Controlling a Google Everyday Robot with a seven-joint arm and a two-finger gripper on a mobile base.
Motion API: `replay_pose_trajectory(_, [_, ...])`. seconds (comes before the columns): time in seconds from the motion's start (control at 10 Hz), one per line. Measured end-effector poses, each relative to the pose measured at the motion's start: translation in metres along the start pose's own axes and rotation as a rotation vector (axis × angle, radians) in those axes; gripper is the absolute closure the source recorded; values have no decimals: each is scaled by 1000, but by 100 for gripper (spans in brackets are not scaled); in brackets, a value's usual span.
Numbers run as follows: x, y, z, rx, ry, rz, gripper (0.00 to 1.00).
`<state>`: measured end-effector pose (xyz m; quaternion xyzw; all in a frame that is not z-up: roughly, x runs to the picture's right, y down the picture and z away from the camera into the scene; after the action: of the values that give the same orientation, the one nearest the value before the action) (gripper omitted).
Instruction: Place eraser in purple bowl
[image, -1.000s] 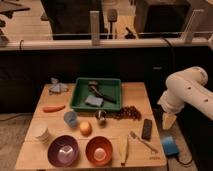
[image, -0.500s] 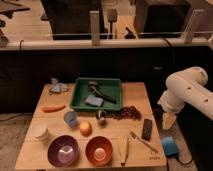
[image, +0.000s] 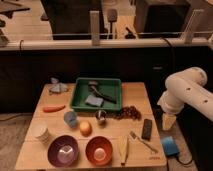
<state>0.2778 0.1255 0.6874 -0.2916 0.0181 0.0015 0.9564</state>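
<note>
One white robot arm comes in from the right. Its single beige gripper points down, just off the right edge of the light wooden table. Jaws are released and nothing is in them.

One small black oblong eraser lies flat on the table near its right edge. It is just left of the gripper and not touching it.

There are two bowls, side by side at the front edge:
- One round purple bowl with a paler inside, on the left.
- One orange-brown bowl on the right.

The eraser is well apart from the purple bowl, with the orange-brown bowl between them.

Other things, one of each:
- Green rectangular plastic tray at the back centre, with a grey-blue flat pad in it.
- Orange round fruit.
- Yellow banana.
- Dark bunch of grapes.
- Long orange carrot-like piece on the left.
- Metal utensil in front of the eraser.
- Bright blue block at the table's right front corner. I can't tell whether it rests on the table.
</note>
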Motion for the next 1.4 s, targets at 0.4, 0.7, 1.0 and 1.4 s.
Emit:
replay_pose_trajectory(0.4, [-19, 8, 22, -17, 6, -87, 20])
replay_pose_trajectory(0.7, [-24, 13, 34, -27, 4, -135, 20])
replay_pose_trajectory(1.0, [-26, 17, 47, -35, 0, -195, 20])
replay_pose_trajectory(1.4, [-28, 23, 60, -42, 4, -284, 20])
